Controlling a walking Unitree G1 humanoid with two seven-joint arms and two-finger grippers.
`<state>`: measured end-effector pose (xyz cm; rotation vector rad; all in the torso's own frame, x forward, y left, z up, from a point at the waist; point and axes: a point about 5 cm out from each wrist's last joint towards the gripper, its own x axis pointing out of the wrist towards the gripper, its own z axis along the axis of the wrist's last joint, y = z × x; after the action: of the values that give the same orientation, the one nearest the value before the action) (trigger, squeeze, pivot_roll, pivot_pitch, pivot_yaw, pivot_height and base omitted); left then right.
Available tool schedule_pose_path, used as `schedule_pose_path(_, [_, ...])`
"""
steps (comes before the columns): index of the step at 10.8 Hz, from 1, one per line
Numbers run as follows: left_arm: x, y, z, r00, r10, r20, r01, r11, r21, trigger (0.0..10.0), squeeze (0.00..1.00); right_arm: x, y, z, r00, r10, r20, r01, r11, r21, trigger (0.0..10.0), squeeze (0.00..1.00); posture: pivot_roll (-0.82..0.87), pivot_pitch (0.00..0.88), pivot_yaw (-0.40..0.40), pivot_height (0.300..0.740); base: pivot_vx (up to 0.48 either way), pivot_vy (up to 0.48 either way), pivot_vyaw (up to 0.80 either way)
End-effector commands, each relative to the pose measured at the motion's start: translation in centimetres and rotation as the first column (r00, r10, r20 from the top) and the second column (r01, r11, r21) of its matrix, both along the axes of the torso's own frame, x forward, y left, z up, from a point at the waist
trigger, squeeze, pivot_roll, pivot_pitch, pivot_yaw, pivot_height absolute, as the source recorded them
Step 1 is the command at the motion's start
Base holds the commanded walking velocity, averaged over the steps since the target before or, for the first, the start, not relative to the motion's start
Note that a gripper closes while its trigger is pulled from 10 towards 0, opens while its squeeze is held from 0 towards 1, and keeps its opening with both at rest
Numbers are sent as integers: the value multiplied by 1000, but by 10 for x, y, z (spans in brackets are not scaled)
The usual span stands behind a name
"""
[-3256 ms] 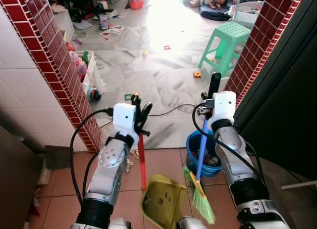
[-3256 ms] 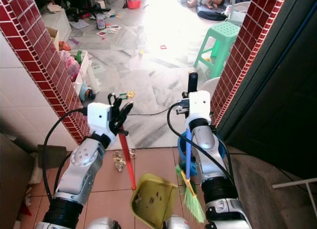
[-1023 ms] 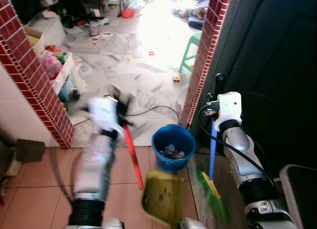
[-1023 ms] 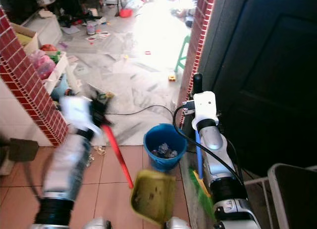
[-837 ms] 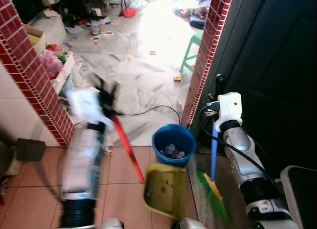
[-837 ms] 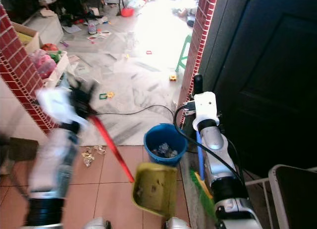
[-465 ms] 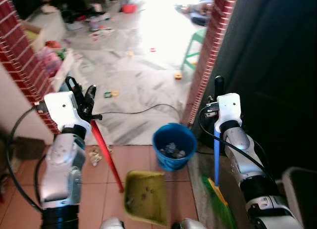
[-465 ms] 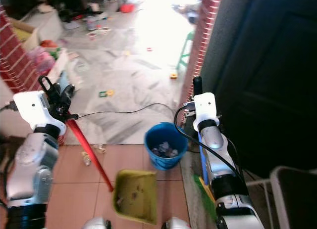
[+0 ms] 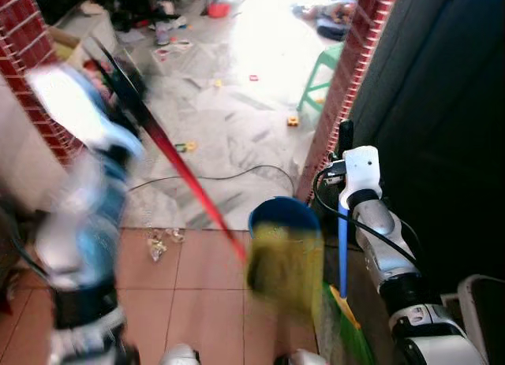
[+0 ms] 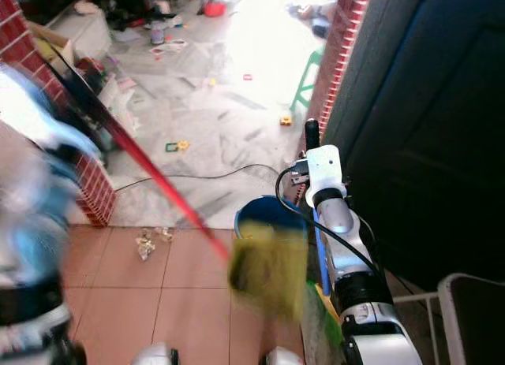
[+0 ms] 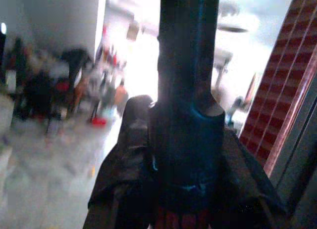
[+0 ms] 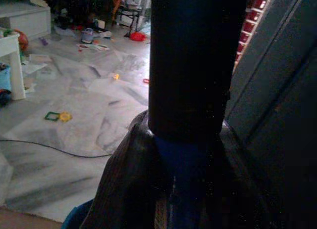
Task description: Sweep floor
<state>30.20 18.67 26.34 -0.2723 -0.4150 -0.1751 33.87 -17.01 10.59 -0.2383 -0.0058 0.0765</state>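
1. My left gripper [image 9: 106,61], blurred, is clenched on the long red handle [image 9: 185,184] of the yellow-green plastic dustpan [image 9: 286,264], which hangs below it over the round blue plastic bucket [image 9: 272,213].
2. I judge I'm emptying sweepings; next, tip the pan squarely into the bucket.
3. My right gripper [image 9: 345,140] grasps the blue-handled broom [image 9: 342,251], green bristles below.

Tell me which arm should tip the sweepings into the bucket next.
Left, I'd judge. Its gripper holds the red-handled dustpan, already hanging over the blue bucket. The right gripper holds only the broom upright beside the bucket.
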Motion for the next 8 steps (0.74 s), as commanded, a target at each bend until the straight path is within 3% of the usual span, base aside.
schedule_pose_path(1, [-3, 8, 17, 996, 55, 71, -57, 998, 28, 10000, 0, 5, 1, 8, 999, 2, 32, -2, 1000, -6, 10000, 0, 25, 0, -41, 740, 0, 0, 0])
schedule_pose_path(2, [6, 22, 17, 978, 189, 89, -199, 973, 118, 10000, 0, 5, 2, 8, 999, 6, 34, -6, 1000, -6, 10000, 0, 22, 0, -38, 740, 0, 0, 0])
schedule_pose_path(3, [19, 21, 9, 967, 231, 109, -249, 945, 213, 10000, 0, 6, 4, 9, 999, 6, 45, -6, 1000, -1, 10000, 0, 19, 0, -35, 740, 0, 0, 0])
schedule_pose_path(6, [44, -10, 11, 948, 262, 182, -296, 935, 197, 10000, 0, 5, 5, 10, 998, 3, 67, -3, 1000, 0, 10000, 0, -3, 0, -21, 740, 0, 0, 0])
schedule_pose_path(8, [61, -46, 35, 922, 240, 304, -298, 940, 163, 10000, 0, 2, 6, 10, 997, -2, 79, 2, 1000, -2, 10000, 0, -29, 0, -9, 740, 0, 0, 0])
